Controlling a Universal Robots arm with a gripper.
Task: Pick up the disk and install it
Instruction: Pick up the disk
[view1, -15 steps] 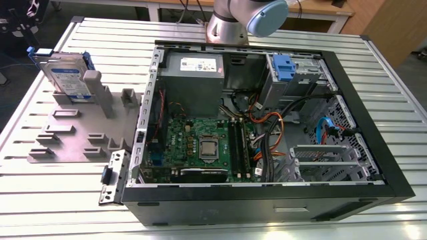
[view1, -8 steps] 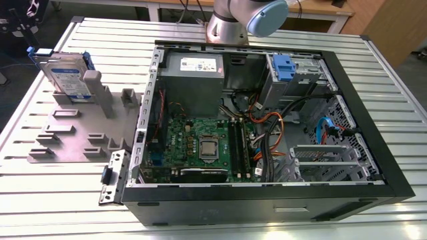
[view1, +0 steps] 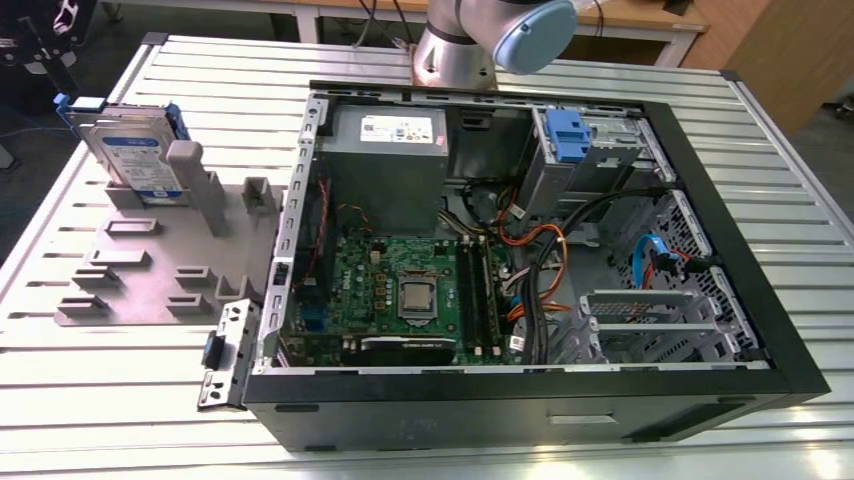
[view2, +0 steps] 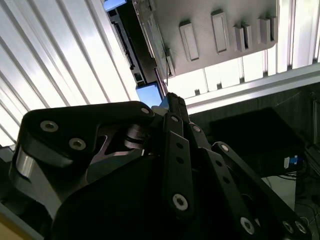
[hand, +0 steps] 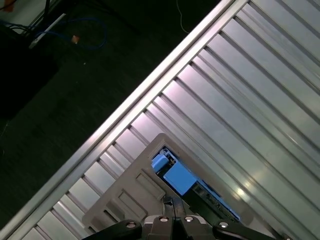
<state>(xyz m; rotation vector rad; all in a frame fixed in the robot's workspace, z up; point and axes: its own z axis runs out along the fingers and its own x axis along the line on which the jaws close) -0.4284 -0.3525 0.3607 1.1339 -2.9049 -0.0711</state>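
disk (view1: 134, 150): standing on edge in the grey rack (view1: 147, 275) on the counter (view1: 120, 400) | end effector (hand: 173, 201): closed together, empty, over the rack | disk's blue top edge sits pretty much straight under it

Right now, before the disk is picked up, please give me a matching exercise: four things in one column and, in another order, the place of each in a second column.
Things:
1. disk
2. power-supply box
3. blue clip
4. processor

Places:
A. on the green board
B. upright in the grey holder, outside the computer case
C. in the metal drive bay inside the case
D. inside the case, with a white sticker on it

Pairs: 1-B, 2-D, 3-C, 4-A
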